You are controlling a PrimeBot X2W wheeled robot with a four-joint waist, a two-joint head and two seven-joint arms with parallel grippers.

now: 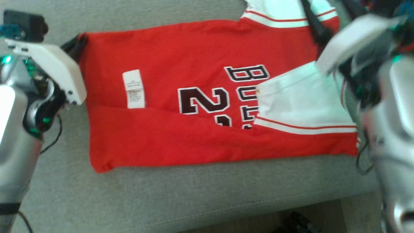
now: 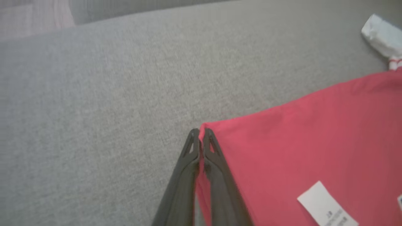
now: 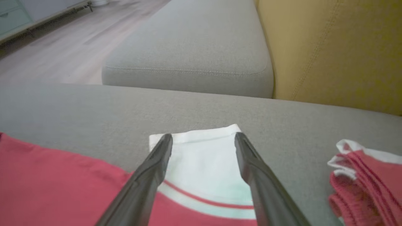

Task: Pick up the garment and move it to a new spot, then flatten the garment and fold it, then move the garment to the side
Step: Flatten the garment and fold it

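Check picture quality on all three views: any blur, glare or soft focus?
Head view: the right forearm is smeared, likely by motion, glare whitens the left forearm, and the jersey is evenly lit. Left wrist view: soft all over, and the label print is unreadable. Right wrist view: the fingers blur toward the bottom edge, while the sofa behind is sharper.

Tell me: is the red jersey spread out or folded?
Partly folded. The jersey has its near edge turned over the number, and a white sleeve overlaps the letters.
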